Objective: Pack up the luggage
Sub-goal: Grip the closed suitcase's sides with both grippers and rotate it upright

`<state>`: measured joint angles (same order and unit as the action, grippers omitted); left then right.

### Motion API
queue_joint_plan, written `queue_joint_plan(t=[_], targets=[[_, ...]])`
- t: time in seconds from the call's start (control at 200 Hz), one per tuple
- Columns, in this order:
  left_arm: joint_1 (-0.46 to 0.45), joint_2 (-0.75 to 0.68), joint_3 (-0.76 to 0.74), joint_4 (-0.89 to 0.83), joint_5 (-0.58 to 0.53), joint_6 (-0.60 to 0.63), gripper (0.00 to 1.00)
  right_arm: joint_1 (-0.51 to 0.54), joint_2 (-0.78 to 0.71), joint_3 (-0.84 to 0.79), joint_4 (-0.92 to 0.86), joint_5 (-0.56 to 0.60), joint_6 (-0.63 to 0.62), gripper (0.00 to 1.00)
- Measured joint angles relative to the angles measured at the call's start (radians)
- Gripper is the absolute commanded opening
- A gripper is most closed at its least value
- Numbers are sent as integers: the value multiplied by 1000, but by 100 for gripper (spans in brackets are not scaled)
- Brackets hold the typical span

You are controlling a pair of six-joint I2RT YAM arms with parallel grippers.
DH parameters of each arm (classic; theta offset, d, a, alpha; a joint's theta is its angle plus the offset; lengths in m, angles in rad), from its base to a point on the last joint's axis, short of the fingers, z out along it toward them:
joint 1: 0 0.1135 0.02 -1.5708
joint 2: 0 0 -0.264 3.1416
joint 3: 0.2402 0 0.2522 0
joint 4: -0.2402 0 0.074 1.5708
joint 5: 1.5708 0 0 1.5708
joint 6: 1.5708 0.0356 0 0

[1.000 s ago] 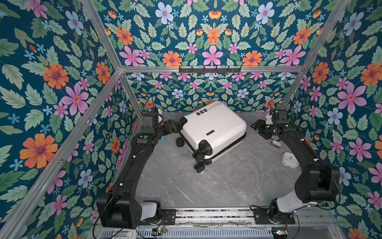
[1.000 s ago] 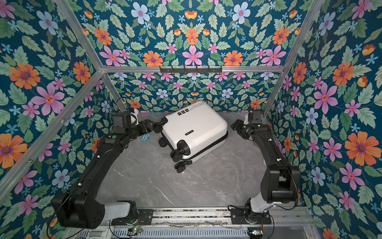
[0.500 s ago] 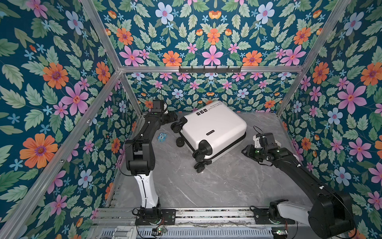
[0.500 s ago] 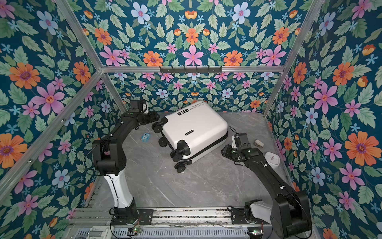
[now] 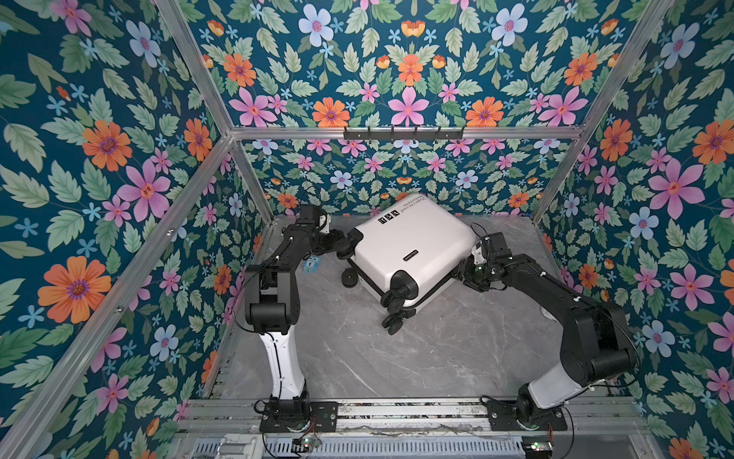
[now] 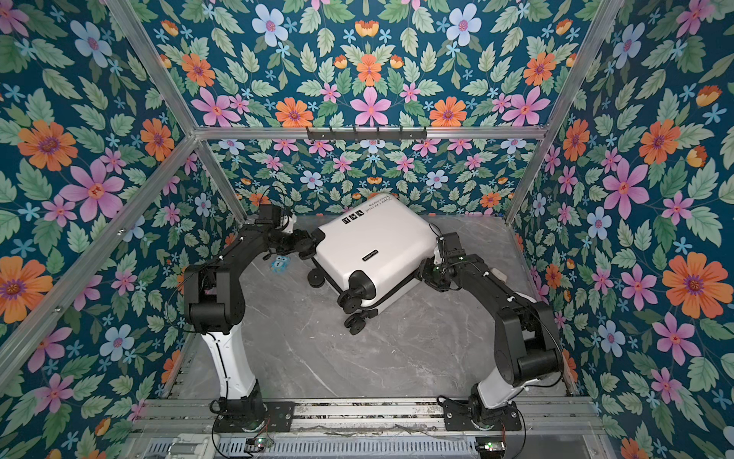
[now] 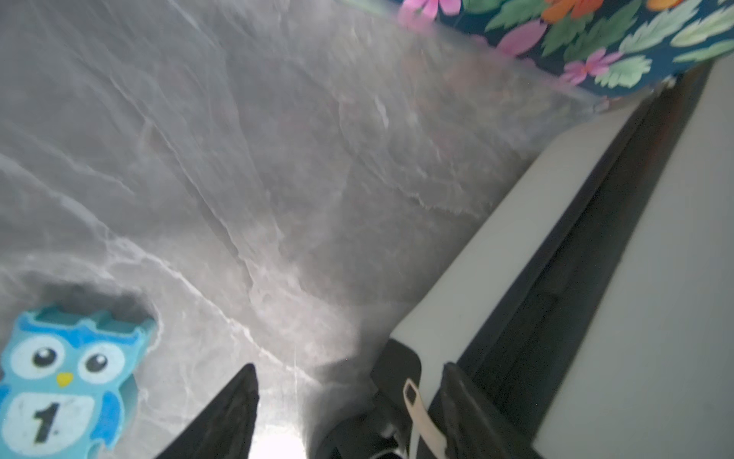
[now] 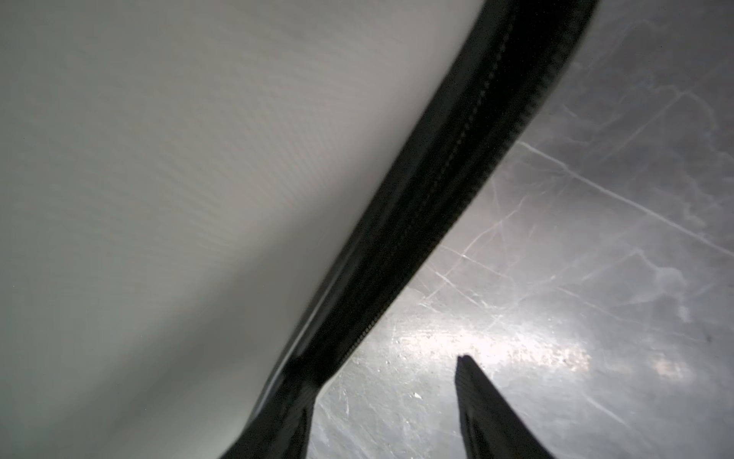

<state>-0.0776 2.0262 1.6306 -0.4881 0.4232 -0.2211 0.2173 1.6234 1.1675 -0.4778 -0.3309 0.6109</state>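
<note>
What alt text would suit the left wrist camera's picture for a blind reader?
The left gripper, jaws open, points along the white luggage and its black zipper band, on a grey marble table. A blue owl toy marked 1 lies apart from it.

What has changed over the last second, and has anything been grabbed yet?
The right gripper swung from the far right corner in to the right side of the luggage, jaws apart beside the zipper band, holding nothing. The left arm lowered its elbow while the left gripper kept by its left corner, jaws apart. The closed luggage has shifted slightly, and the blue owl toy has not moved.
</note>
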Motion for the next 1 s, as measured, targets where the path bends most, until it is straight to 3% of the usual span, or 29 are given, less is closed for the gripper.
queue_joint_plan(t=[0.17,0.44,0.545,0.61,1.0], targets=[[-15,-36,-59,24,-8,14,73,-6,85,109,-45,11,2,50],[-77,-103,-169,103,-48,10,73,-67,131,118,-3,-43,-6,50],[-105,-128,-212,143,-79,-14,73,-93,141,111,33,-76,-10,66],[-124,-144,-235,163,-105,-18,73,-101,141,106,39,-68,-12,70],[-207,-269,-401,225,-159,-122,73,-101,252,276,-3,-28,-55,69]])
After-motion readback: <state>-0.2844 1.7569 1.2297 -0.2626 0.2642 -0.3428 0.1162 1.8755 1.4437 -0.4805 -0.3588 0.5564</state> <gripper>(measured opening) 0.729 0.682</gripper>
